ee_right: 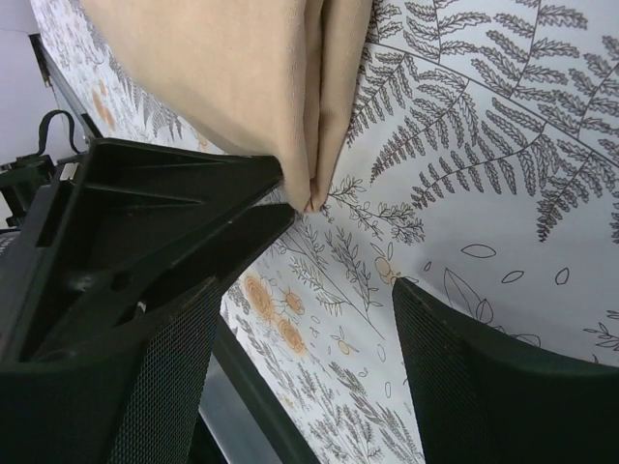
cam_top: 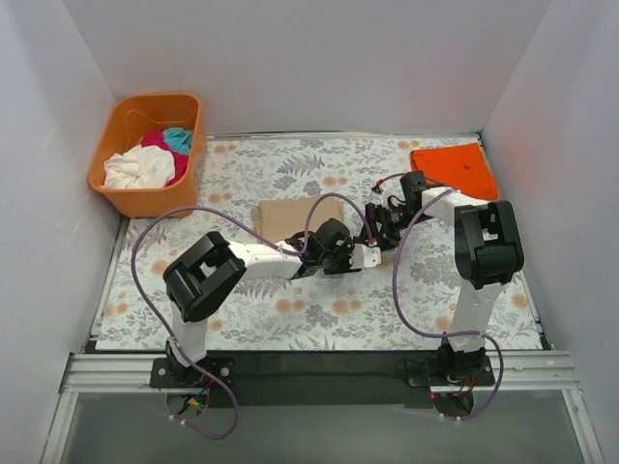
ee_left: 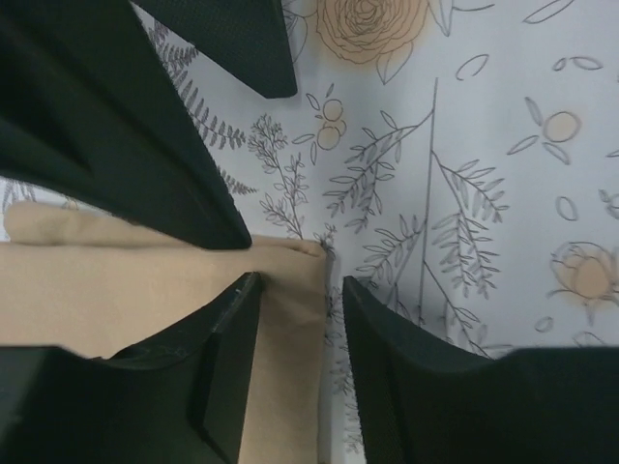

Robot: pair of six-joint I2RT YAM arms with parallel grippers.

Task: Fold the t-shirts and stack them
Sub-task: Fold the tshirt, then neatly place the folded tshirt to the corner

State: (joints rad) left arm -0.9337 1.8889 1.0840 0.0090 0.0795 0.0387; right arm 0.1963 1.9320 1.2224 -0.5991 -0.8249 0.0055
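Note:
A folded tan-beige t-shirt (cam_top: 290,215) lies mid-table. My left gripper (cam_top: 350,249) is low at its near right corner. In the left wrist view the open gripper (ee_left: 300,280) straddles the shirt's edge (ee_left: 116,290), one finger over the cloth and the other over the table. My right gripper (cam_top: 379,230) hangs just right of that corner, open and empty (ee_right: 308,290), with the shirt's folded corner (ee_right: 222,68) ahead of it. A folded bright orange t-shirt (cam_top: 455,166) lies at the back right. White (cam_top: 135,169), magenta (cam_top: 177,166) and teal (cam_top: 177,139) shirts are bunched in the basket.
The rigid orange plastic basket (cam_top: 111,145) stands at the back left corner. A floral cloth (cam_top: 290,319) covers the table. White walls close in the left, back and right sides. The two grippers are close together, and the left gripper's black body (ee_right: 145,213) fills the left of the right wrist view.

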